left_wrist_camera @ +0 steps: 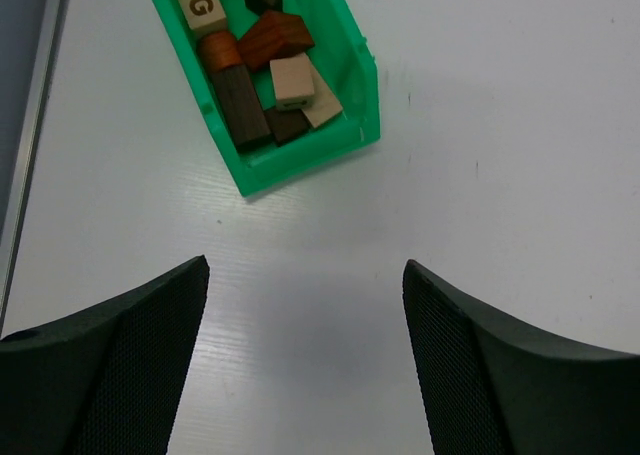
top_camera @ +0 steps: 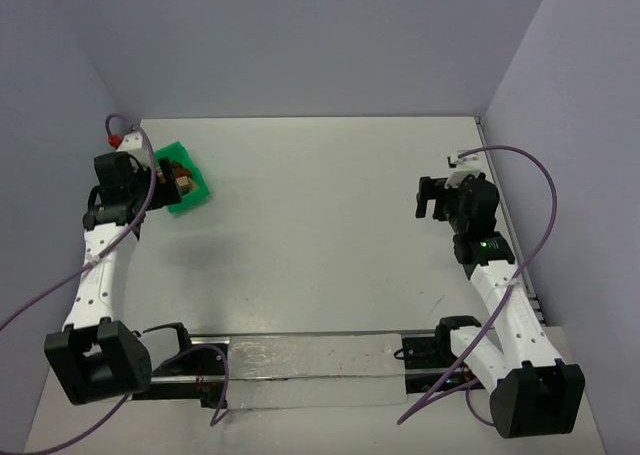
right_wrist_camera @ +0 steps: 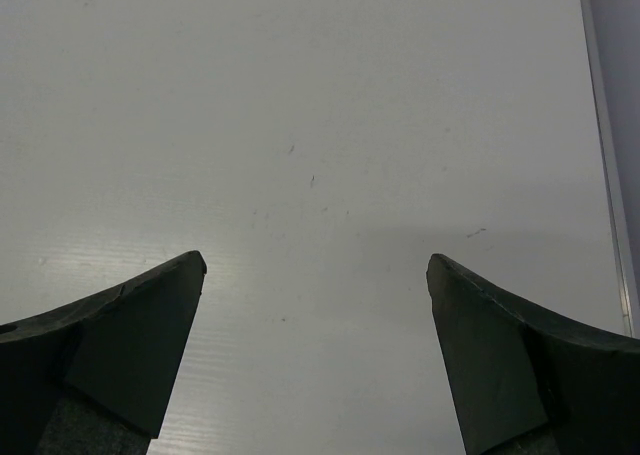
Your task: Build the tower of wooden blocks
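Observation:
Several small wood blocks lie jumbled in a green tray [left_wrist_camera: 300, 170] at the table's far left [top_camera: 192, 197]. Among them are a tan cube marked G [left_wrist_camera: 202, 7], a reddish-brown wedge [left_wrist_camera: 275, 37], a light tan cube [left_wrist_camera: 293, 80] and a long dark brown cuboid [left_wrist_camera: 240, 107]. My left gripper [left_wrist_camera: 305, 263] hangs open over bare table just short of the tray's near end, with nothing between its fingers. In the top view the left gripper [top_camera: 143, 197] sits beside the tray. My right gripper [right_wrist_camera: 316, 257] is open and empty over bare table at the right [top_camera: 432, 197].
The left wall and the table's left edge [left_wrist_camera: 30, 125] run close to the tray. The table's right edge strip [right_wrist_camera: 610, 175] lies just beyond the right gripper. Purple cables loop from both arms. A clear plate [top_camera: 300, 357] lies between the arm bases.

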Action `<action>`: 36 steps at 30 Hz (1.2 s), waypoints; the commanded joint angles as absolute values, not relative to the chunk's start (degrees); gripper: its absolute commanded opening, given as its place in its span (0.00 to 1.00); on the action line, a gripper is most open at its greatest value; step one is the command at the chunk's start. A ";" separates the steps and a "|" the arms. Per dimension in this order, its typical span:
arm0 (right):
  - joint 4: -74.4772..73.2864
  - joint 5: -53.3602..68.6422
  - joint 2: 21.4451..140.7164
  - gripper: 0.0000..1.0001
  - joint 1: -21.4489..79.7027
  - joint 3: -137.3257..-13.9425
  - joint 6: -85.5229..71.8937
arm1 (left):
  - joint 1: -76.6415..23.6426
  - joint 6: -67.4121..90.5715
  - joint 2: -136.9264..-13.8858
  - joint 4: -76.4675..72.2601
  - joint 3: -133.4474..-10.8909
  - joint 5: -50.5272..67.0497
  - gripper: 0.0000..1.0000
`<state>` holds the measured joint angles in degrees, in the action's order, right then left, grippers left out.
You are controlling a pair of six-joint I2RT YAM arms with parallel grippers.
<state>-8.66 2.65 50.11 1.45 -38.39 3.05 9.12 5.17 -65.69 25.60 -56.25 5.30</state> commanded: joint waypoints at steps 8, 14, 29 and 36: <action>-8.53 2.85 50.98 1.00 1.05 -41.73 3.60 | 11.70 19.39 -82.77 34.20 -72.15 -3.09 0.71; -8.58 2.44 51.15 1.00 1.05 -41.80 3.46 | 13.82 23.13 -94.24 38.40 -79.93 -5.41 0.62; -8.64 2.14 52.15 1.00 1.03 -42.10 3.40 | 15.26 25.31 -109.14 37.79 -86.58 -9.46 0.56; -8.61 2.20 52.76 1.00 0.97 -42.29 3.33 | 15.29 24.65 -111.65 36.44 -87.84 -10.33 0.52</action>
